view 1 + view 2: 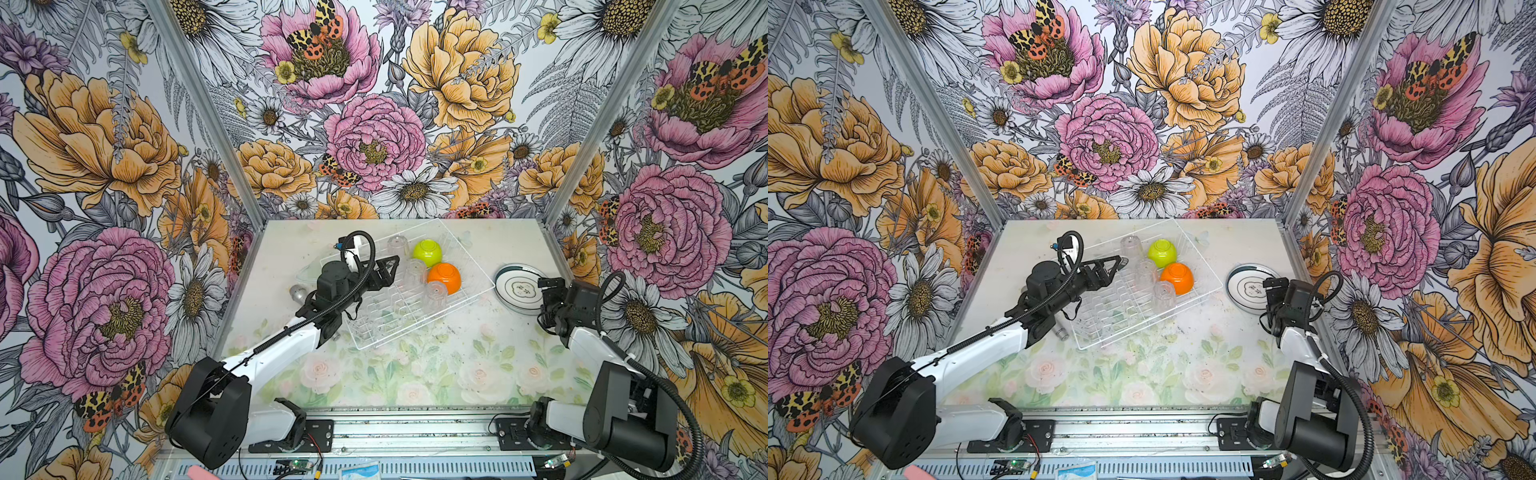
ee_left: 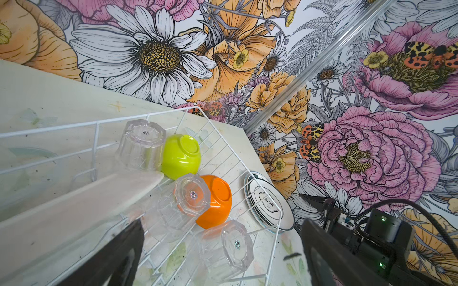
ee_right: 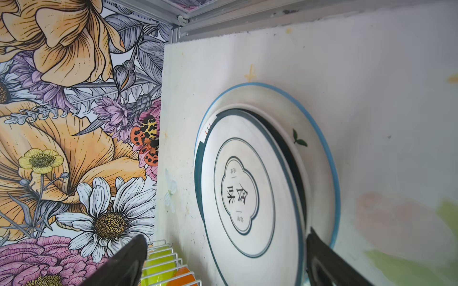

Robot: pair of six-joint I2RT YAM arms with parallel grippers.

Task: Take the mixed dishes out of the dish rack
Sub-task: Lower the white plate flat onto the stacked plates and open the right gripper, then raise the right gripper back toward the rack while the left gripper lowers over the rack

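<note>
The dish rack [image 1: 428, 318], a white wire basket, sits at an angle mid-table. Upside down in it are a lime-green bowl [image 1: 428, 252] [image 2: 182, 156], an orange bowl [image 1: 444, 277] [image 2: 218, 200] and three clear tumblers [image 1: 435, 296] [image 2: 230, 245]. My left gripper [image 1: 390, 272] [image 2: 220, 267] hovers open over the rack's plate slots, beside the tumblers and holding nothing. Right of the rack, several plates [image 1: 517, 289] [image 3: 247, 193] lie stacked flat on the table. My right gripper [image 1: 542, 297] [image 3: 225, 260] stands open, its fingers on either side of the stack's near edge.
A grey metal cylinder [image 1: 298, 294] lies left of the rack, mostly hidden by my left arm. The flowered side wall [image 1: 602, 187] rises just right of the plates. A metal rail [image 1: 415, 432] runs along the table's front edge.
</note>
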